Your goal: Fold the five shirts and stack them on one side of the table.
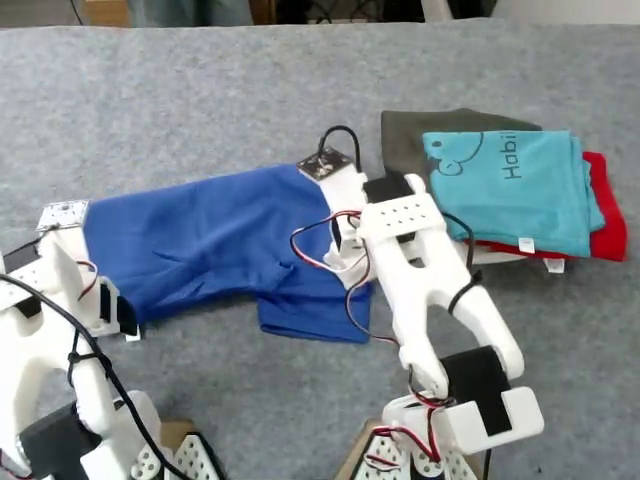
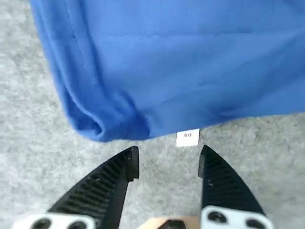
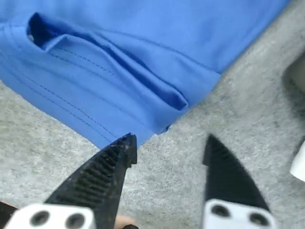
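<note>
- Blue shirt [image 1: 220, 245]: is lying partly folded mid-table [image 1: 200, 80], spreading toward 9 o'clock.
- Stack, 2 o'clock: teal shirt [image 1: 510, 190] is sitting on top; grey shirt [image 1: 430, 130] and red shirt [image 1: 605, 215] are showing beneath. A pale layer below may be a fourth, but that is uncertain.
- Left pincer [image 2: 169, 155]: is gaping wide, gripping nothing, hovering just off the blue hem by a white tag [image 2: 187, 137].
- Right pincer [image 3: 170, 143]: is likewise gaping, empty, at the opposite hem corner.
- Status, judged: the stack is mostly built; the blue shirt is awaiting its last folds and transfer.
</note>
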`<state>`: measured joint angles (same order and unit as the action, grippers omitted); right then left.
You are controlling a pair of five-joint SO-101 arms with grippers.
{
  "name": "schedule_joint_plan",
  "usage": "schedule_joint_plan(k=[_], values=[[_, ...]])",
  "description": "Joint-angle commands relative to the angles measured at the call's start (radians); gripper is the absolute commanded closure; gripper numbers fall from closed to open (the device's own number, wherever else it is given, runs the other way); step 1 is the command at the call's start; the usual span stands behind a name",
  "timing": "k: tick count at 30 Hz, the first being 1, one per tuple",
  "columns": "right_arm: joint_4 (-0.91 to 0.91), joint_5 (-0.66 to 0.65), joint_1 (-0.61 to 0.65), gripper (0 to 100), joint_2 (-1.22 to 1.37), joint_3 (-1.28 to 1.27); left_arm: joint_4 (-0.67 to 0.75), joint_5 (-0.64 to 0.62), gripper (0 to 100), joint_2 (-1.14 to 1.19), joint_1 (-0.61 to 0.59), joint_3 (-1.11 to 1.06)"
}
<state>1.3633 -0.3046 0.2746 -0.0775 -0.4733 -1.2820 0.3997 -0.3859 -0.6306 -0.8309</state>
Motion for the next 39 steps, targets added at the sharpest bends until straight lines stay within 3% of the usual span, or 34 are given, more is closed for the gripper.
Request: schedule_joint_plan(k=[1, 5, 9, 11, 14, 20, 24, 39], values=[[0.023, 0.002, 0.005, 73.4, -0.044, 0.065, -0.086, 0.072, 78, -0.031, -0.041, 0.088], [0.029, 0.005, 0.029, 76.4, -0.036, 0.140, -0.143, 0.117, 78, -0.031, -0.077, 0.119], [0.009, 0.028, 0.091, 97.9, -0.033, 0.208, -0.137, 0.118, 78, -0.031, -0.131, 0.119], [-0.029, 0.066, 0.112, 96.0, -0.033, 0.225, -0.137, 0.115, 82, -0.032, -0.151, 0.120], [-0.110, 0.121, 0.130, 97.3, -0.033, 0.229, -0.141, 0.114, 98, -0.032, -0.166, 0.148], [-0.288, 0.219, 0.164, 98.4, 0.024, 0.231, -0.143, 0.008, 97, -0.032, -0.217, 0.209], [-0.379, 0.281, 0.173, 98.4, 0.150, 0.248, -0.144, 0.003, 97, -0.032, -0.223, 0.220], [-0.385, 0.281, 0.253, 98.4, 0.262, 0.211, -0.143, 0.006, 97, -0.032, -0.220, 0.211]])
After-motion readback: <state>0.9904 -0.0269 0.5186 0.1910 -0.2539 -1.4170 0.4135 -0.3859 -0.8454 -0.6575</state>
